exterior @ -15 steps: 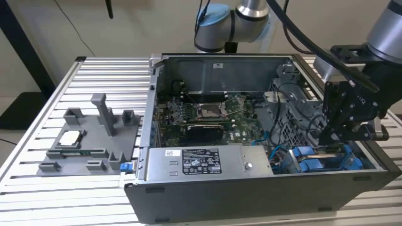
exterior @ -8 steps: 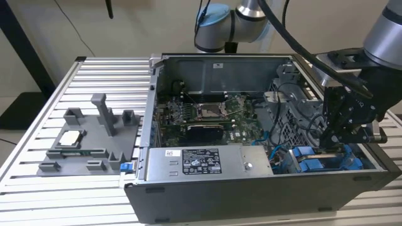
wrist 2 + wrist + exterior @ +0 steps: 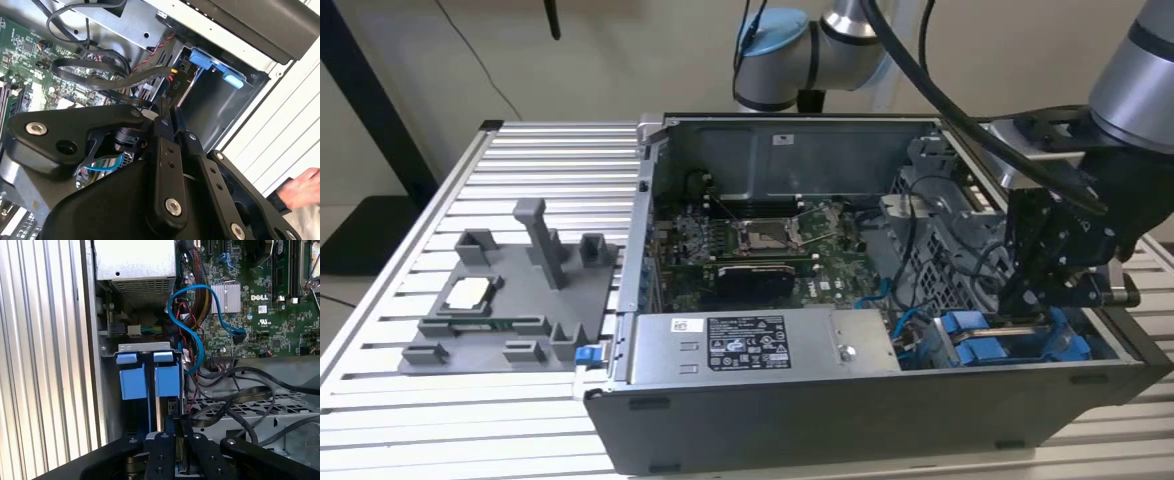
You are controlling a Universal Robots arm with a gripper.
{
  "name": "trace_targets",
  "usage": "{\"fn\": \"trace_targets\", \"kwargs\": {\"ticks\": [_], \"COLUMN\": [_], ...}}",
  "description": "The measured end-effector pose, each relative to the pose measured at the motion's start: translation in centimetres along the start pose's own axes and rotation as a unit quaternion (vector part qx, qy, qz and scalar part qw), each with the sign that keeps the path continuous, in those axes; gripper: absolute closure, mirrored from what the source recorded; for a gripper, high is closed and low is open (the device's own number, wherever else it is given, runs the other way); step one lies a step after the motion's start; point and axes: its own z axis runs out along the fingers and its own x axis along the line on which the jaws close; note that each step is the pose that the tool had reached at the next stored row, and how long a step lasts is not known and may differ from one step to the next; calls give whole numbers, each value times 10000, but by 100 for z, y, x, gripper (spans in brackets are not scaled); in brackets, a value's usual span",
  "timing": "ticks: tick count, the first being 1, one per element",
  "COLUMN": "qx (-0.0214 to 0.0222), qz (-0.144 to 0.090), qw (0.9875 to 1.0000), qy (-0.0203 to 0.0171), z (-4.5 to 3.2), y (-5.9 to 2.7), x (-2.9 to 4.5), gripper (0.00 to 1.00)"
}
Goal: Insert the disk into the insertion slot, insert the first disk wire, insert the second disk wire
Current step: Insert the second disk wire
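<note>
The disk (image 3: 970, 343) sits pushed into the insertion slot (image 3: 145, 346) at the case's front corner, its blue carrier (image 3: 167, 380) beside a second blue carrier (image 3: 132, 377). My gripper (image 3: 1025, 310) reaches down into the case just behind these carriers. In both wrist views its fingers (image 3: 167, 437) stand close together, shut on a black disk wire (image 3: 150, 102). The wire's connector (image 3: 174, 85), with red and yellow leads, lies just beyond my gripper (image 3: 169, 111), close to the blue carrier (image 3: 212, 62).
The grey power-supply box (image 3: 747, 345) lies along the case's near wall. A blue data cable (image 3: 192, 335) loops over the motherboard (image 3: 761, 240) among black cables. A grey fixture (image 3: 507, 300) stands on the slatted table. A hand (image 3: 300, 187) shows outside the case.
</note>
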Motion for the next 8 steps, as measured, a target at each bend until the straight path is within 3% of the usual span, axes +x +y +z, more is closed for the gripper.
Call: {"fn": "trace_targets", "kwargs": {"ticks": [8], "qx": [1], "qz": [0], "qw": [10000], "qy": [-18], "z": [25], "y": [-42], "x": [-3], "gripper": [84]}}
